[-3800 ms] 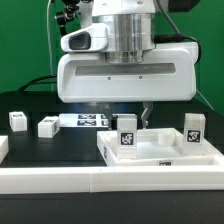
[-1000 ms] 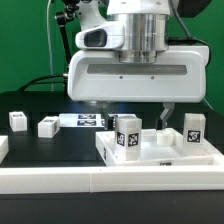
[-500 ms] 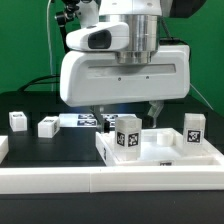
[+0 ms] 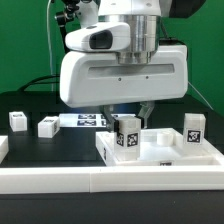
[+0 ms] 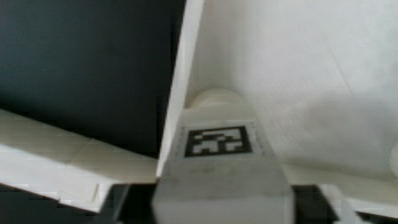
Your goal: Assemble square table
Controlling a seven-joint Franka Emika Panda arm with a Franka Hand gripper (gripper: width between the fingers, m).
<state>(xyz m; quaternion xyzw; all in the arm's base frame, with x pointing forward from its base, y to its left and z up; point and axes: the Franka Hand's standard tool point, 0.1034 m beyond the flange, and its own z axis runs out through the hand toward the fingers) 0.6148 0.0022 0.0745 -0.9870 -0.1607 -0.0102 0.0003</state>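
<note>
Exterior view: black tabletop (image 4: 60,150) under square table (image 4: 165,150), green backdrop (image 4: 20,45)

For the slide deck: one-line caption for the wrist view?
End effector flanking a tagged white leg at the edge of the square table slab.

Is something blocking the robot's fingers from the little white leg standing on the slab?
Nothing visible does. The leg stands upright on the square slab, and the fingers hang right over it, one on each side.

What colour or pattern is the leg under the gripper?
The leg is white with a black-and-white square tag; the wrist view shows it best.
</note>
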